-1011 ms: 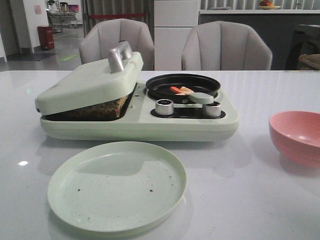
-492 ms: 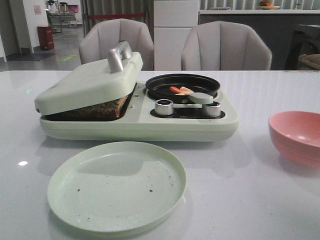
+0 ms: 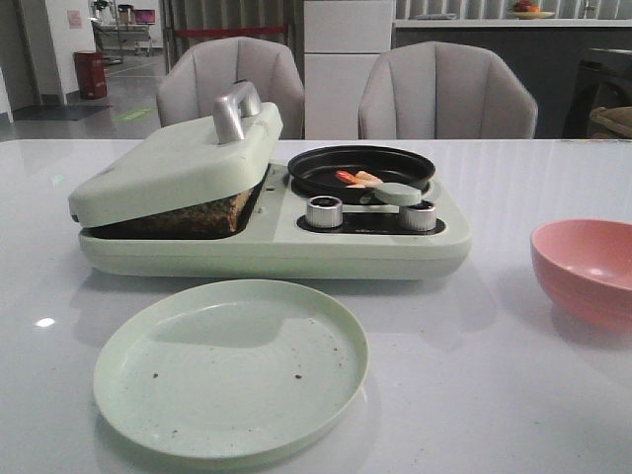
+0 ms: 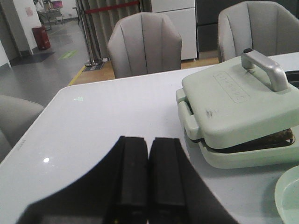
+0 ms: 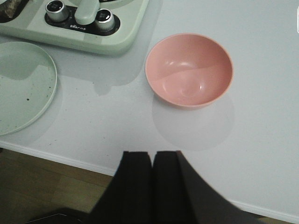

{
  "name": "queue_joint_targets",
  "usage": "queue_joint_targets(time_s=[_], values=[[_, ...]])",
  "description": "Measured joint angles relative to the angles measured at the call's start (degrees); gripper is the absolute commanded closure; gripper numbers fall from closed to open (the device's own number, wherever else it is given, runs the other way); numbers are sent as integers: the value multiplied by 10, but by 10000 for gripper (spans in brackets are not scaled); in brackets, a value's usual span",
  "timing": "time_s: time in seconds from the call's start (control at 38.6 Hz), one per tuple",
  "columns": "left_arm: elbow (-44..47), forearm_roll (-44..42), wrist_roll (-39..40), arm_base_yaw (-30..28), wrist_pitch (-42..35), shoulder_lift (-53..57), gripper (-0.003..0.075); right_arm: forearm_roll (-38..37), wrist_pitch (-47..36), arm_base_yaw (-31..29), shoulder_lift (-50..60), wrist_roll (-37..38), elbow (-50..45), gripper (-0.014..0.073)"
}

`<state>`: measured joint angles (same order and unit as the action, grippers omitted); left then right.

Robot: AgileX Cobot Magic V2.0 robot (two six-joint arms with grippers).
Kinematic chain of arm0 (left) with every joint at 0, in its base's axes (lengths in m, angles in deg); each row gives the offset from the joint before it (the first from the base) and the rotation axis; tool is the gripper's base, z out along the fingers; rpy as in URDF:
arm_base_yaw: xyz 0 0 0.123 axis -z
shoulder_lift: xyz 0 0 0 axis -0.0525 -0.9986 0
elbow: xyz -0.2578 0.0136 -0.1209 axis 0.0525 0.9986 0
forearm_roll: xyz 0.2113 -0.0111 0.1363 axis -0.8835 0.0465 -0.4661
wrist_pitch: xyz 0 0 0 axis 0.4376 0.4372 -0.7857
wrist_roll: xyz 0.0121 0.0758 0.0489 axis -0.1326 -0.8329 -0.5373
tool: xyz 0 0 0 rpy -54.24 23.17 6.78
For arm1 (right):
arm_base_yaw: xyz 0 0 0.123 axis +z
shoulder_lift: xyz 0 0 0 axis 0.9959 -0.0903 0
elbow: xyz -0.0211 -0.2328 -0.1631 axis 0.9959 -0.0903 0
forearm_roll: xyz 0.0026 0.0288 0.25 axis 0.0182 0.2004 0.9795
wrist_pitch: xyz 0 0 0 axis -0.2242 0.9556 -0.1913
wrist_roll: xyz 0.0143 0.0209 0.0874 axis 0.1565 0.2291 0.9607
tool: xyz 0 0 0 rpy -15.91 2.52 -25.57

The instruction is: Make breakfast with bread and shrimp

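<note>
The bread [image 3: 212, 212] lies under the tilted lid [image 3: 178, 158] of the pale green breakfast maker [image 3: 276, 242]; only its brown edge shows, also in the left wrist view [image 4: 280, 136]. The shrimp [image 3: 357, 179] lies in the black pan [image 3: 360, 168] on the maker's right side. My left gripper [image 4: 148, 142] is shut and empty over the table, to the left of the maker. My right gripper [image 5: 153, 156] is shut and empty over the table's front edge, near the pink bowl [image 5: 189, 70]. Neither gripper shows in the front view.
A pale green plate [image 3: 230, 367] with dark crumbs sits in front of the maker. The pink bowl [image 3: 588, 269] stands at the right. Two silver knobs [image 3: 324, 211] and the pan's handle are on the maker's front. Two grey chairs [image 3: 232, 84] stand behind the table.
</note>
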<state>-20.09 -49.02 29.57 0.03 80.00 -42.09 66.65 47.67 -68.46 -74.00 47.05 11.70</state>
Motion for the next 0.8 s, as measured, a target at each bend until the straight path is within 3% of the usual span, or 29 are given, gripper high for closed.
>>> queue_joint_targets(time_s=[0.29,0.8], values=[[83,-150,204,0,-9,67,619,0,0,0,0,0,0,547],[100,-164,226,-13,-47,94,619,0,0,0,0,0,0,547]])
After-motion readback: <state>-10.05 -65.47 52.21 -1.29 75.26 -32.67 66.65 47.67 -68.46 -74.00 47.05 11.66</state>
